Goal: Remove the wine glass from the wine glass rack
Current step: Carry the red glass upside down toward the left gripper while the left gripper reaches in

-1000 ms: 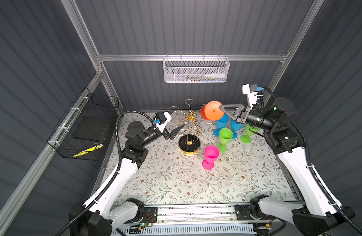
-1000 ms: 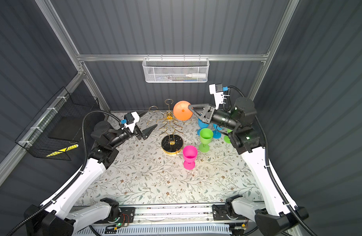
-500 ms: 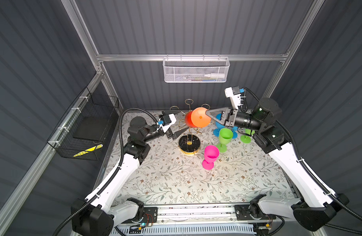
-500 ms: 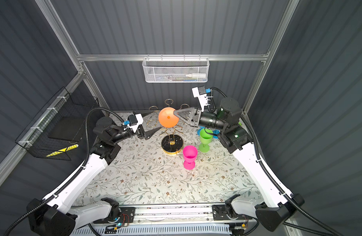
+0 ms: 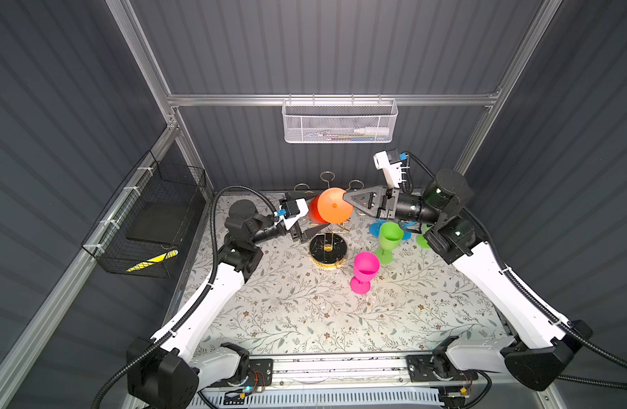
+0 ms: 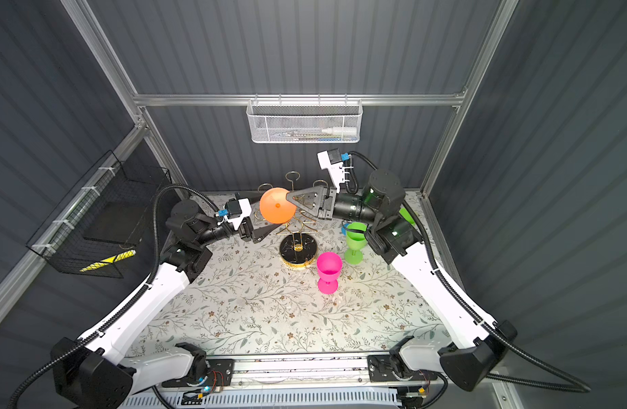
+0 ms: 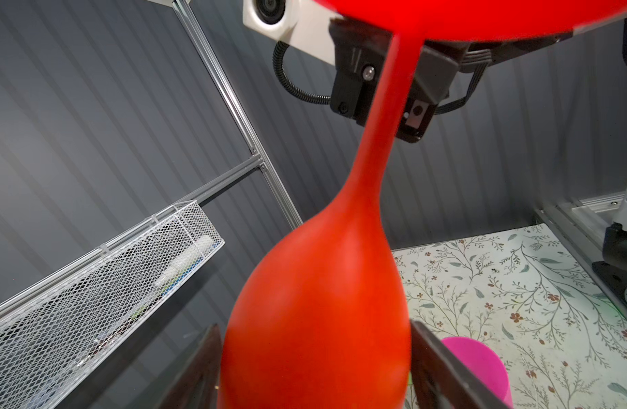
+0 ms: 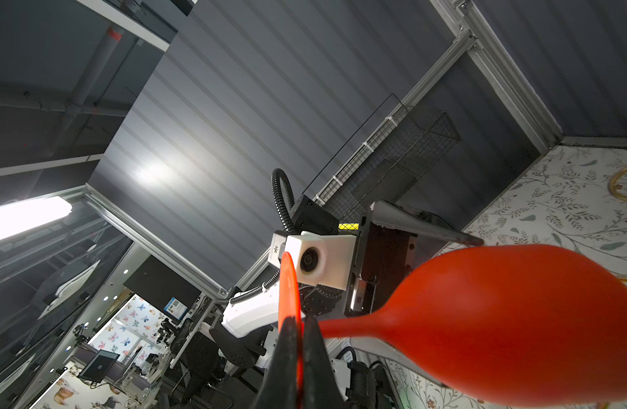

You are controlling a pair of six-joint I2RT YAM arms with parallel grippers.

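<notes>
The orange wine glass (image 5: 335, 206) (image 6: 277, 210) hangs on its side in the air above the wine glass rack (image 5: 328, 248) (image 6: 299, 249), free of the gold ring arms. My right gripper (image 5: 345, 198) (image 8: 299, 324) is shut on the rim of its flat foot. The bowl (image 7: 319, 311) (image 8: 499, 318) points toward my left gripper (image 5: 319, 209) (image 7: 315, 354), which is open with one finger on each side of the bowl, very close to it. Whether those fingers touch the bowl is unclear.
A pink glass (image 5: 365, 269) (image 7: 478, 364) and a green glass (image 5: 390, 237) stand upright right of the rack, with blue glasses (image 5: 377, 228) and another green one (image 5: 423, 240) partly hidden under the right arm. A white mesh basket (image 5: 340, 124) hangs on the back wall; a black wire basket (image 5: 152, 219) hangs left.
The right gripper has carried the orange glass leftward from beside the rack to above it. The left gripper has come in toward it and now straddles the bowl.
</notes>
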